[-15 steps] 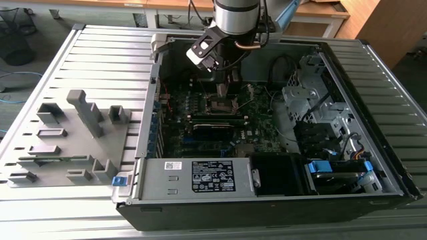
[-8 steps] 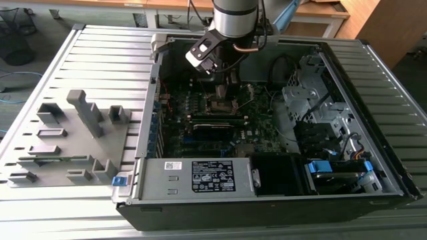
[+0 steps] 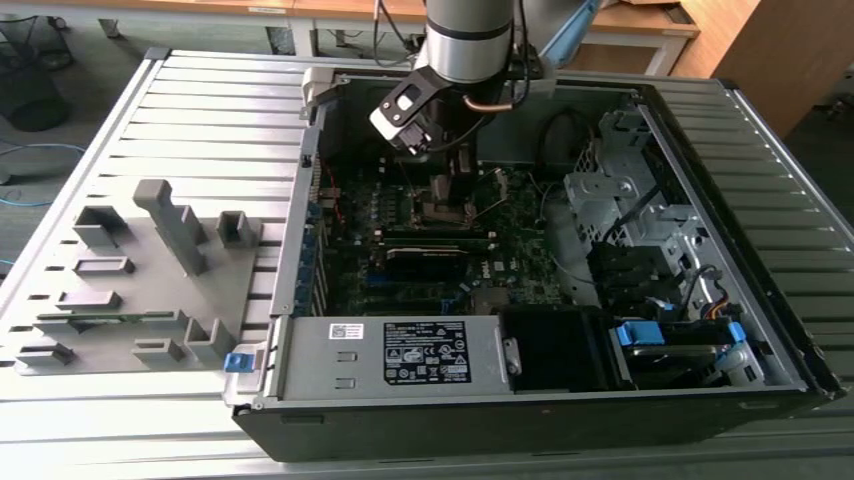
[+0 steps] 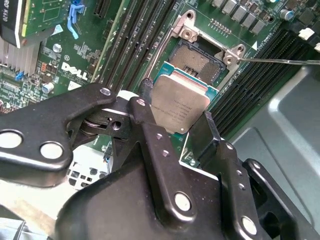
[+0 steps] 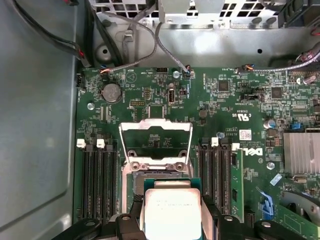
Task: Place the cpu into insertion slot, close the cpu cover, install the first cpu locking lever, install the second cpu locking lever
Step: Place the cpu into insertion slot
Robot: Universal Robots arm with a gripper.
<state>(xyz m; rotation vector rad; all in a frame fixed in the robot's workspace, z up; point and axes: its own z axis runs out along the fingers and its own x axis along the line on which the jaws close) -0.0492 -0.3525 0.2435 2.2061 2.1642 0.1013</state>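
The cpu (image 4: 180, 102) is gripped by its edges between the two black fingers (image 4: 145, 92) of the gripper (image 4: 176, 111), which holds it over the open socket (image 4: 194, 59) on the green motherboard (image 5: 150, 95). The cpu cover (image 5: 155, 124) stands swung open at one edge of the socket, with the board showing through its window. Seen from across the room, the arm (image 3: 467, 40) reaches down into the open computer case (image 3: 747, 330), which lies on the slatted tabletop (image 3: 200, 110).

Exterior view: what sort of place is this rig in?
Probably a lab or workshop: an open computer case sits on a slatted metal table, with wooden desks and a wire bin behind.
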